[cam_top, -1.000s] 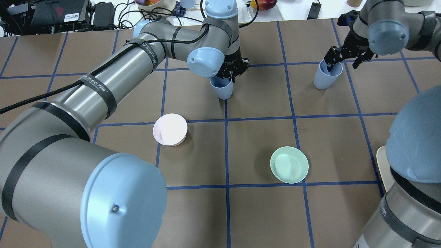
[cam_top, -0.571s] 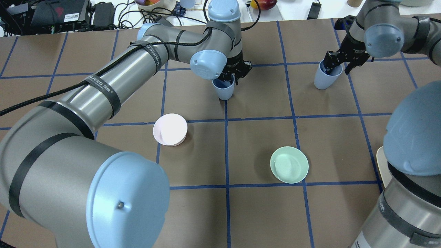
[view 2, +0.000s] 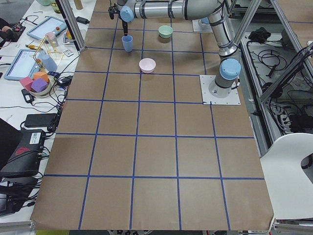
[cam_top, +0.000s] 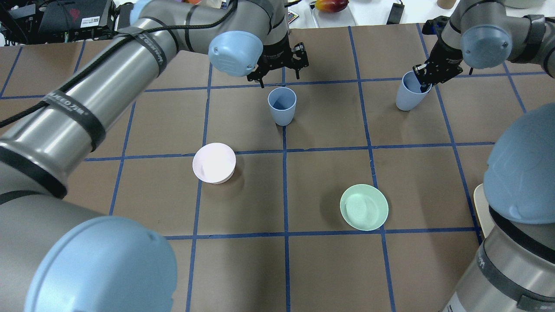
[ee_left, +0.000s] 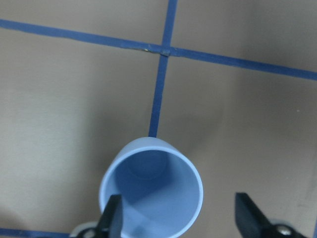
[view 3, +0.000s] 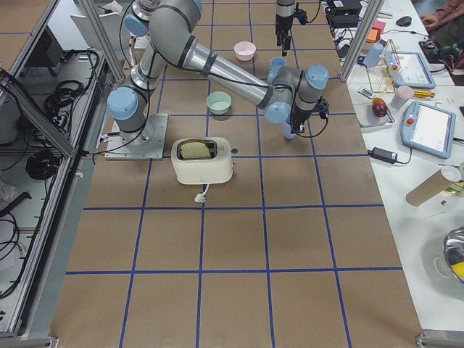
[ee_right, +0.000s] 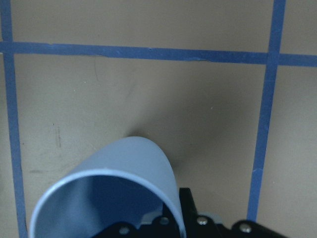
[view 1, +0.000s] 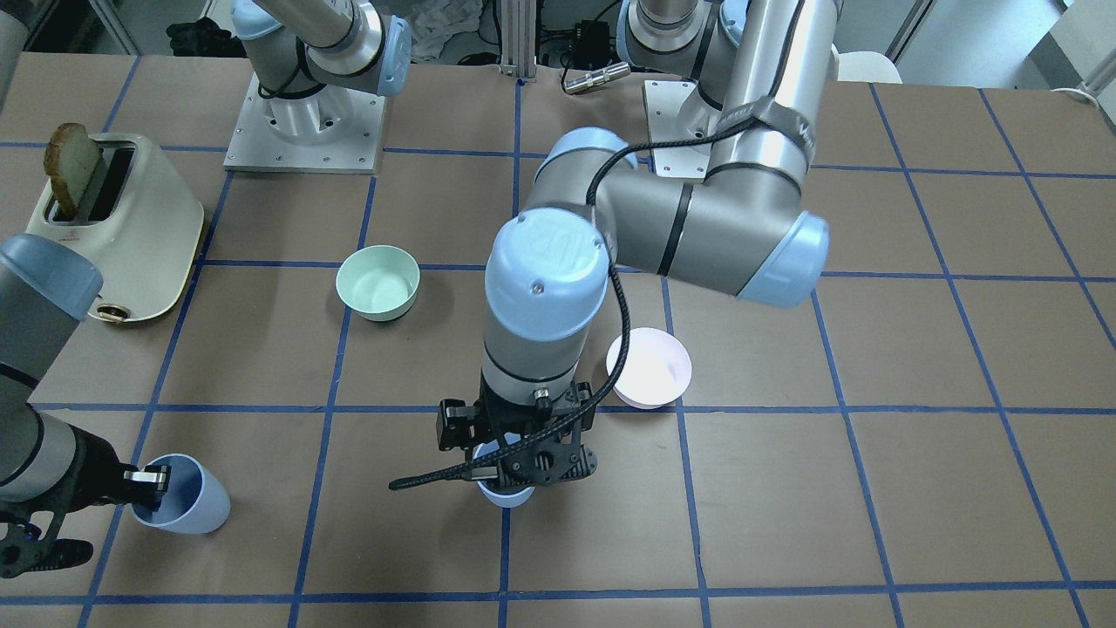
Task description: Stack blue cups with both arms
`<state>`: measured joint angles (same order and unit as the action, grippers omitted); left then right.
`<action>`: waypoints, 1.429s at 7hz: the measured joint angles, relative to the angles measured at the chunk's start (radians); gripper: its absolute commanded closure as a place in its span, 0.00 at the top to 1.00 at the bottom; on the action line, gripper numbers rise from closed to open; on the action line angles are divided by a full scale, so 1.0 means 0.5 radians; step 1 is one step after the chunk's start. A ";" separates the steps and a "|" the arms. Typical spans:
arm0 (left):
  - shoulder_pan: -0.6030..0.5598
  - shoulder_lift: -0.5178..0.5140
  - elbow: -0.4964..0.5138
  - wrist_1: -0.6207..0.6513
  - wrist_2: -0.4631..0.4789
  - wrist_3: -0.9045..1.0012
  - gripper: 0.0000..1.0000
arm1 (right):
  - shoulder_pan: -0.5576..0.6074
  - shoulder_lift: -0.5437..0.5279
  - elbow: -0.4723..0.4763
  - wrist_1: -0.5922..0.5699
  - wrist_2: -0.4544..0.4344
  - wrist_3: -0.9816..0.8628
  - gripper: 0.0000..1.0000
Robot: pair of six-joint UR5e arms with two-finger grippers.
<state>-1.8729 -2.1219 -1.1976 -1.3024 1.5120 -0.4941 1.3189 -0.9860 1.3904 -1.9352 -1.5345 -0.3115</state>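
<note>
Overhead, an empty cup [cam_top: 282, 105] stands upright on the bench [cam_top: 329, 268], clear of the left fingers [cam_top: 298, 71], which are spread wide beyond it. The right fingers [cam_top: 424, 78] pinch the rim of the other cup [cam_top: 406, 97], tilted and empty, and the pink bowl [cam_top: 214, 163] and green bowl [cam_top: 364, 207] hold nothing. The left wrist view has the cup's mouth low between the parted fingertips; the right wrist view shows the tilted cup's wall gripped.

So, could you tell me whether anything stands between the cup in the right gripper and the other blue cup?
Nothing on the table lies between the held cup and the centre cup. However, the left gripper hangs open above the centre cup's mouth.
</note>
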 measured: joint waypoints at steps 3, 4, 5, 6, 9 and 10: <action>0.072 0.495 -0.047 -0.840 0.023 0.029 1.00 | 0.126 -0.061 -0.320 0.435 0.144 0.246 0.00; 0.134 0.642 -0.110 -1.080 0.021 0.134 1.00 | 0.261 -0.074 -0.401 0.520 0.164 0.449 0.00; 0.217 0.800 -0.234 -1.210 0.019 0.329 1.00 | 0.424 -0.087 -0.450 0.549 0.171 0.723 0.00; 0.302 0.941 -0.378 -1.172 0.048 0.524 1.00 | 0.602 -0.099 -0.476 0.550 0.166 1.003 0.00; 0.462 1.182 -0.774 -0.597 0.211 0.944 1.00 | 0.949 -0.114 -0.487 0.530 0.138 1.525 0.00; 0.483 1.215 -0.829 -0.499 0.220 0.961 1.00 | 0.986 -0.112 -0.484 0.522 0.137 1.558 0.00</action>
<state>-1.6315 -1.5143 -1.6121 -1.5520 1.6221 -0.0136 1.8119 -1.0420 1.1483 -1.6741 -1.4662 0.4676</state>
